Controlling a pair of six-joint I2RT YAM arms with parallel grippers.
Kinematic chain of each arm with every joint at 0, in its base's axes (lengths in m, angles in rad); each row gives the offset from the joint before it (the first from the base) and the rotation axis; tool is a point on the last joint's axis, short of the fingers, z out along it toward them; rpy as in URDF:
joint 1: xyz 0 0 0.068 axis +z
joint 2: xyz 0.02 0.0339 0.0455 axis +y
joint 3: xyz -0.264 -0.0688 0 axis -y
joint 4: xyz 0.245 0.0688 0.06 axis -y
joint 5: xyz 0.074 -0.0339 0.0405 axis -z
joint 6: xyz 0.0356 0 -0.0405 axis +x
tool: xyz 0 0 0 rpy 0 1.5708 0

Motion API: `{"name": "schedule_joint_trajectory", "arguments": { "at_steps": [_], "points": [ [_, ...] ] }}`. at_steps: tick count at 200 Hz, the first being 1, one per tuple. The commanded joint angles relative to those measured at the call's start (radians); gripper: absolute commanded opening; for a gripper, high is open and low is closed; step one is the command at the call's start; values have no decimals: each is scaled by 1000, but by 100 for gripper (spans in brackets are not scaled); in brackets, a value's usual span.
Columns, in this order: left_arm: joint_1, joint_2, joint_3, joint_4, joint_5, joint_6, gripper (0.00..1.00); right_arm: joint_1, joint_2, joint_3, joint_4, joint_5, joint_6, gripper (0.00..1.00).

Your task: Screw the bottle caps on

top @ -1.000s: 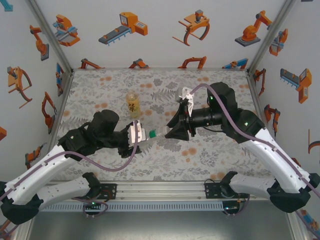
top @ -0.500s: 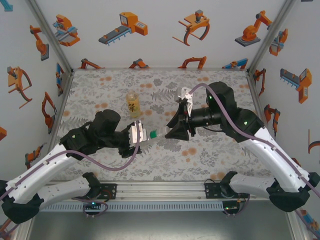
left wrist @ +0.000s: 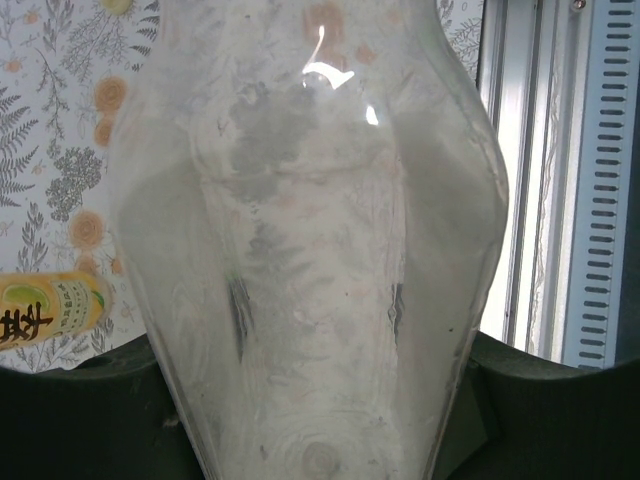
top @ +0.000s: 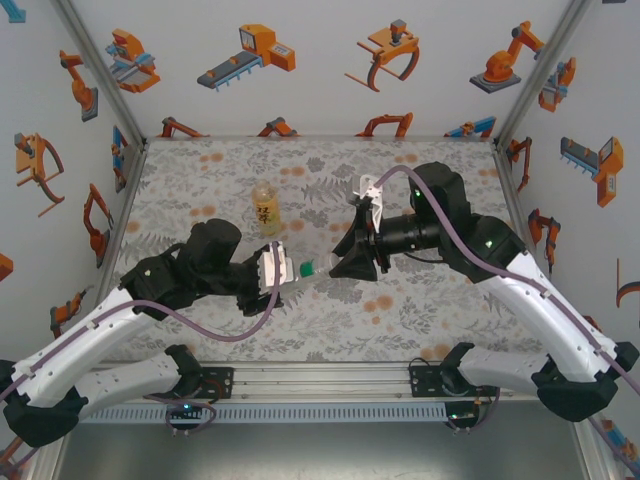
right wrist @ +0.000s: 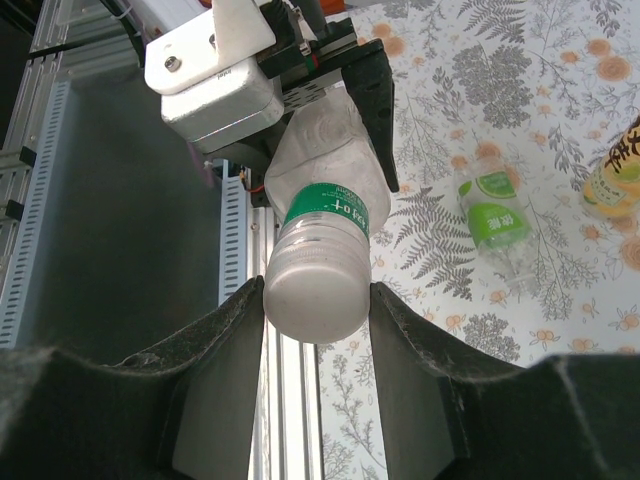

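Observation:
My left gripper [top: 283, 271] is shut on a clear bottle [top: 310, 267] with a green label band and holds it tilted above the table. In the left wrist view this bottle [left wrist: 310, 230] sits between the dark jaws of the left gripper [left wrist: 320, 400]. My right gripper [right wrist: 316, 289] is shut on the bottle cap [right wrist: 316, 300], a whitish top at the bottle's neck, with one finger pressed on each side. A short green bottle [right wrist: 495, 215] lies on the table. The amber bottle [top: 264, 207] with a yellow label stands upright behind the left gripper.
The flower-patterned table [top: 420, 310] is closed in by white walls on three sides. A metal rail [top: 320, 380] runs along its near edge between the arm bases. The amber bottle [left wrist: 50, 308] is near the left arm's wrist.
The right arm's wrist has shifted very slightly. Both grips and the bottle stay where they were.

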Motion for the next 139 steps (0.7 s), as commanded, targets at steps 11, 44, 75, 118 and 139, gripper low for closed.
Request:
{"name": "schedule_joint_trajectory", "arguments": {
  "at_steps": [11,44,75,118,139],
  "points": [
    [-5,5,25,6,23,20,0,17,8,31,-2,-19,-11,18],
    [-5,3,22,9,22,18,0,22,5,25,1,-10,-14,17],
    [-5,-12,2,28,26,14,0,25,-11,13,15,5,-15,16],
    [-4,-33,-23,54,41,6,0,30,-30,-4,26,4,-21,15],
    [-5,-32,-19,57,43,6,0,34,-27,-3,23,-4,-19,14]
  ]
}}
